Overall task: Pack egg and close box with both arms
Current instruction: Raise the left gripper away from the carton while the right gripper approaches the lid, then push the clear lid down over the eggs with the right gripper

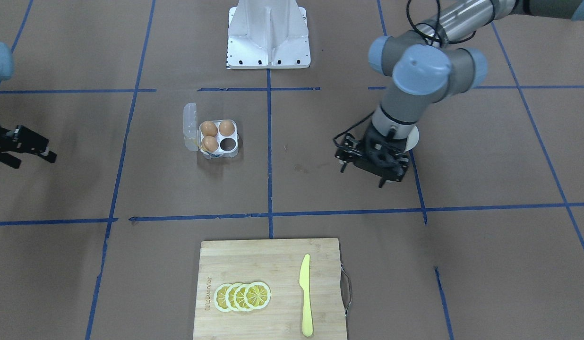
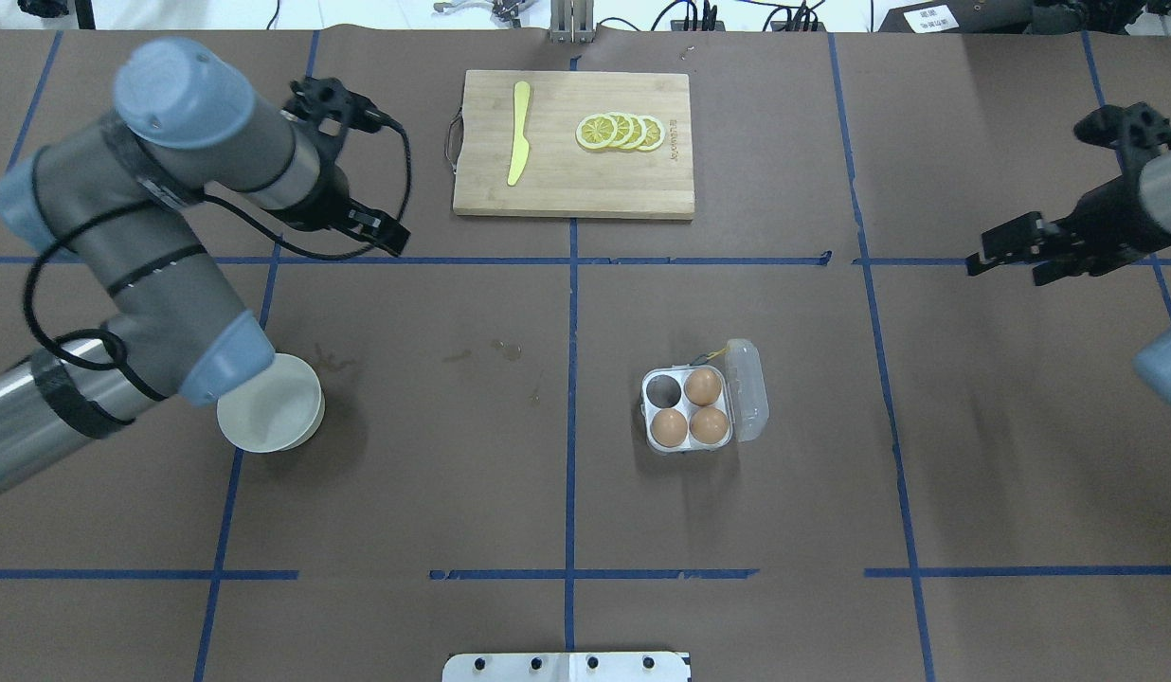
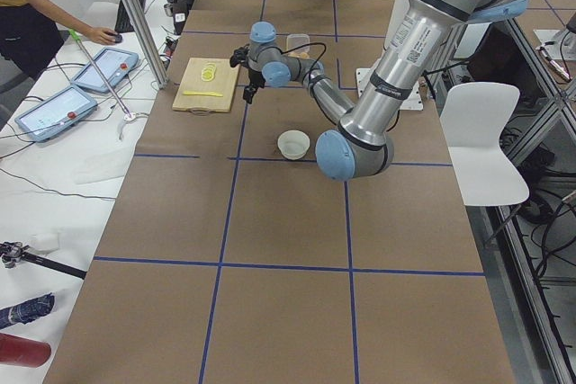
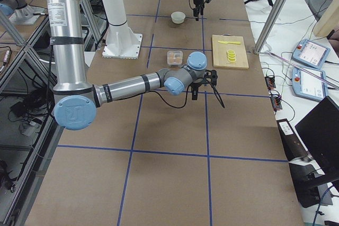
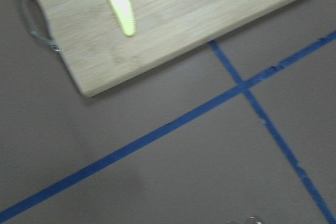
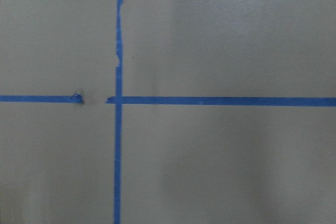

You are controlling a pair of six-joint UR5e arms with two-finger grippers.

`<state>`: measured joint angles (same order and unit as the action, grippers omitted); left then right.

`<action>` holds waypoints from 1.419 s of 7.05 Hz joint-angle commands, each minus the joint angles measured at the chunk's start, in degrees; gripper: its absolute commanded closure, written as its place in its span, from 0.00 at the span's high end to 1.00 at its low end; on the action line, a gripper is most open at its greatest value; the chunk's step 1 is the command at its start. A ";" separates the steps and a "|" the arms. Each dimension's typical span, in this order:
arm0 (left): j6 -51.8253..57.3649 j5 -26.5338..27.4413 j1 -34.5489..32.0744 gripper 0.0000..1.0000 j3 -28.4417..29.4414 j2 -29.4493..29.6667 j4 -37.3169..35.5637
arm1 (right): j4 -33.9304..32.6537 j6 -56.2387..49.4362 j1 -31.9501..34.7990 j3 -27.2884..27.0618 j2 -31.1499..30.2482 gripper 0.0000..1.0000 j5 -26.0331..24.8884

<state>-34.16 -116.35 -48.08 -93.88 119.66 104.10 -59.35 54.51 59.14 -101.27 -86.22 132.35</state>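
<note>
The clear egg carton (image 2: 645,412) stands right of the table's middle with its lid (image 2: 748,388) swung open to the side. Three alike brown eggs (image 2: 703,385) (image 2: 669,427) (image 2: 709,424) fill three cells. One cell (image 2: 661,389) is empty. The carton (image 1: 219,154) also shows in the front view. My left gripper (image 2: 358,166) is open and empty, far left of the carton and near the board's left end. My right gripper (image 2: 1026,194) is open and empty at the far right edge. No egg shows outside the carton.
A white bowl (image 2: 273,412) sits under my left arm's elbow. A bamboo cutting board (image 2: 571,180) at the far side holds a yellow knife (image 2: 519,133) and lemon slices (image 2: 621,132). The robot's white base plate (image 1: 268,42) is at the near edge.
</note>
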 commanded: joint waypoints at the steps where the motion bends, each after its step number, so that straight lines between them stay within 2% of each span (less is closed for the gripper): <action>1: 11.80 -2.66 -8.23 1.00 -0.69 -3.37 -5.89 | 3.19 15.75 -13.47 -4.37 2.88 0.47 -13.03; 2: 13.67 -2.92 -10.00 1.00 -0.69 -3.81 -6.19 | 0.31 18.85 -16.92 -4.29 6.20 0.00 -13.34; 4: 13.77 -3.45 -10.10 1.00 -0.60 -3.82 -6.19 | -7.76 18.97 -20.45 -4.29 11.58 0.00 -13.34; 5: 13.69 -3.53 -10.10 1.00 -0.60 -3.82 -6.19 | -8.84 19.23 -23.34 -4.20 13.86 0.00 -13.69; 6: 13.60 -3.62 -10.10 1.00 -0.69 -3.82 -6.19 | -12.25 23.76 -25.54 -4.11 20.06 0.00 -13.87; 7: 13.69 -3.62 -10.10 1.00 -0.69 -3.82 -6.19 | -18.81 25.20 -25.91 -4.20 24.91 0.00 -14.65; 10: 13.77 -3.62 -11.76 1.00 -2.52 -5.47 -6.37 | -19.84 22.68 -14.88 -7.10 22.06 0.00 -9.14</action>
<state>-20.46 -119.97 -59.08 -95.26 115.38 97.83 -78.78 78.49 39.53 -107.67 -63.52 120.83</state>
